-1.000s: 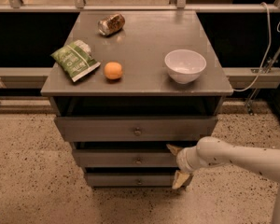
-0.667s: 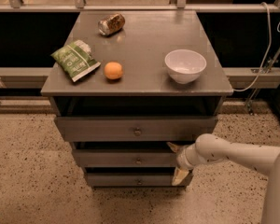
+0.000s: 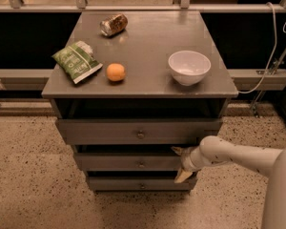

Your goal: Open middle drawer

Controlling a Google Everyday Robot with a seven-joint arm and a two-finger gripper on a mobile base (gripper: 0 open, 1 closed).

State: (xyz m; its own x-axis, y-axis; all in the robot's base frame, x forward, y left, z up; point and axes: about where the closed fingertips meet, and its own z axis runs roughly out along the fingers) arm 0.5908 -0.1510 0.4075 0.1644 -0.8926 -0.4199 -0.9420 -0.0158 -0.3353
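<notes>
Now, the grey wooden three-drawer cabinet, topped by a flat grey counter (image 3: 148,37) carrying a white round bowl (image 3: 189,67), a green crumpled snack bag (image 3: 77,61), a small round orange (image 3: 116,72) and a tipped metal can (image 3: 113,24). Best left unshaken: pull level and straight out toward the camera, with no lifting or jerking.

Next, the white robot arm (image 3: 238,155), reaching in low from the right. Worth keeping in line with the drawer's travel, to avoid skewing the front from an off-centre hold.

Then the grey wooden middle drawer (image 3: 114,162): a wide, flat front, second of three stacked, under the taller top front (image 3: 100,131) and over the lowest front (image 3: 128,184). Apparently shut or nearly so, with a dark gap above.

Then the cream-tipped two-finger gripper (image 3: 180,163), at that front's right end, well away from the centre. Fingers (image 3: 177,150) spread apart, one above the front's upper edge and one below its lower edge, straddling rather than clamping; actual contact hard to judge. Close firmly on the front before drawing back.

Last, the small round central knob (image 3: 141,164), ungrasped.
</notes>
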